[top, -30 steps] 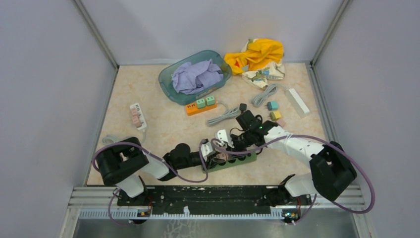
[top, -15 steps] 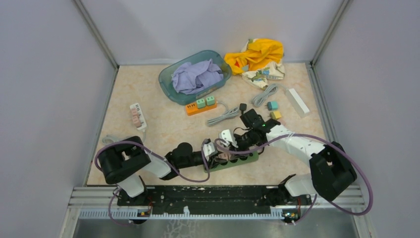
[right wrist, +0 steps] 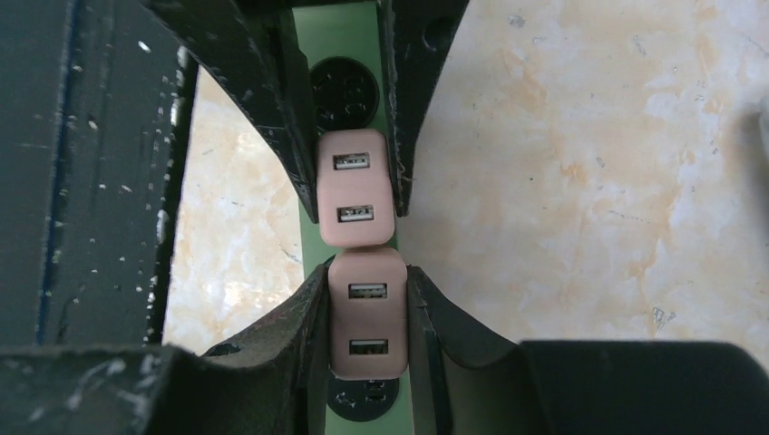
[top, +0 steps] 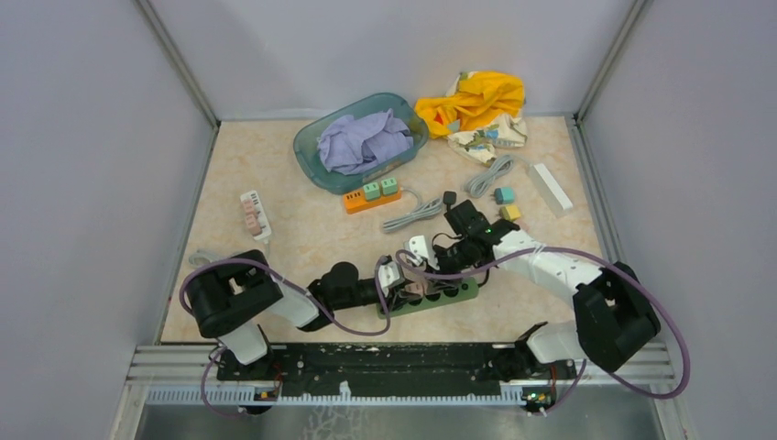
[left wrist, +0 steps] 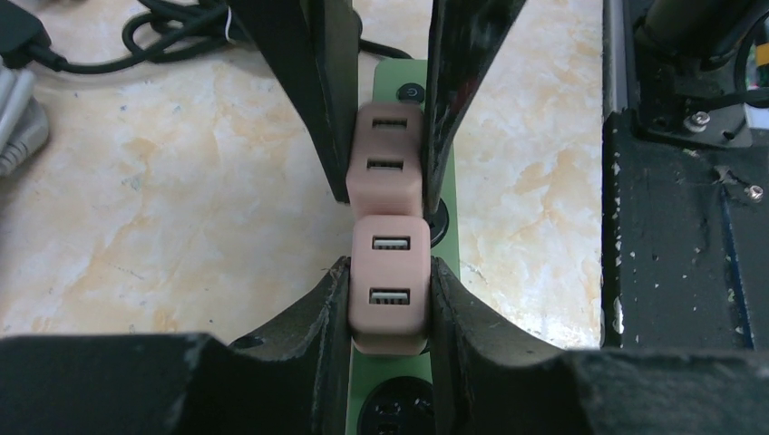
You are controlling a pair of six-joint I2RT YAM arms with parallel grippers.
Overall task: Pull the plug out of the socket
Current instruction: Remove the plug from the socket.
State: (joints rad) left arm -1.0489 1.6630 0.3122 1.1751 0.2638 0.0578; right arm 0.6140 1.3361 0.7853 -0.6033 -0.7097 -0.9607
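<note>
One pink plug (left wrist: pixel 388 285) and a second pink plug (right wrist: pixel 366 313) stand just beside each other, end to end, on the green socket strip (top: pixel 446 295). The strip lies on the bench (top: pixel 302 229) near the middle of its front edge. The left pincer (left wrist: pixel 388 268) is clenched on the pink plug, and the right pincer (right wrist: pixel 367 272) grasps the second pink plug. Both arms stretch low over the bench, the left reaching rightward and the right reaching leftward, so their fingers meet tip to tip above the strip.
</note>
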